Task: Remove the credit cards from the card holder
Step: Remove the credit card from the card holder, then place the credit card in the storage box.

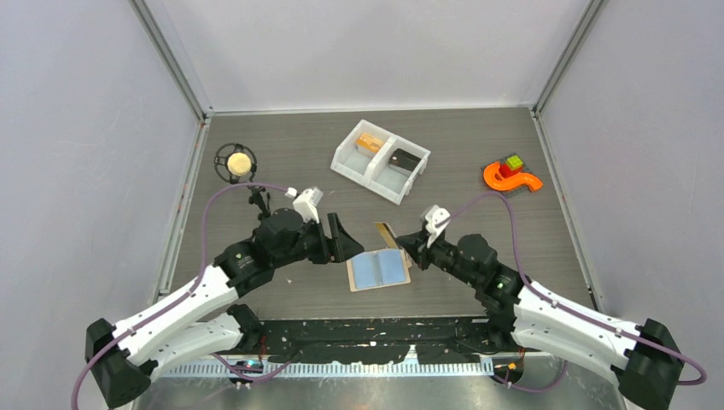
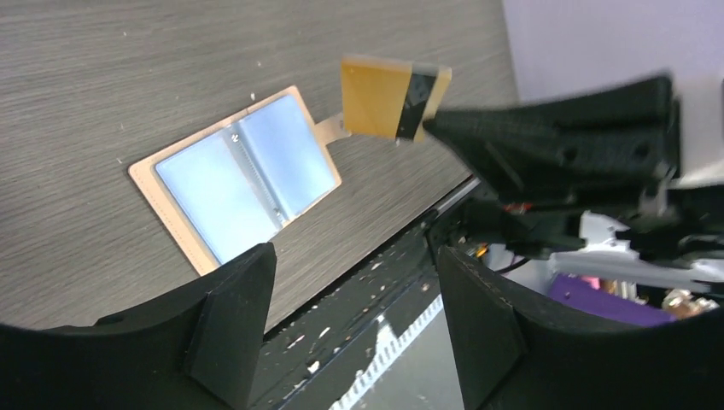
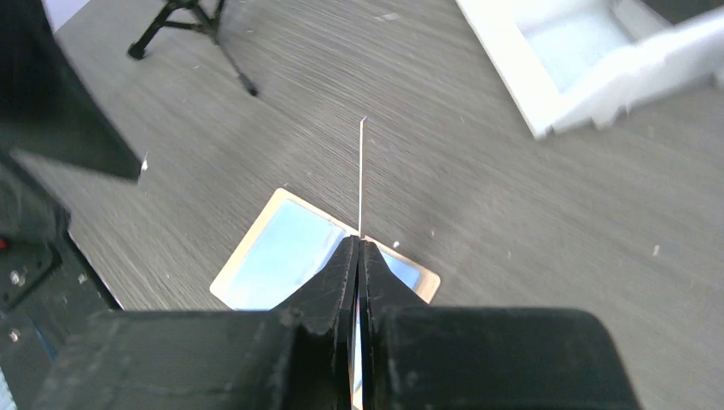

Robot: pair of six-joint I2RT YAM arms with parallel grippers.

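Note:
The card holder point(image 1: 378, 270) lies open and flat on the table, its light blue lining facing up. It also shows in the left wrist view point(image 2: 235, 175) and the right wrist view point(image 3: 282, 252). My right gripper point(image 1: 403, 243) is shut on an orange-tan credit card point(image 1: 385, 232) with a dark stripe. It holds the card on edge above the holder's far right corner. The card also shows in the left wrist view point(image 2: 393, 98) and edge-on in the right wrist view point(image 3: 361, 171). My left gripper point(image 1: 346, 239) is open and empty, just left of the holder.
A white two-compartment bin point(image 1: 367, 182) stands behind the holder, with an orange-tan flat item point(image 1: 370, 142) in one side and a dark one point(image 1: 404, 159) in the other. A round object on a small black stand point(image 1: 236, 162) is at far left. An orange toy point(image 1: 510, 176) is at far right.

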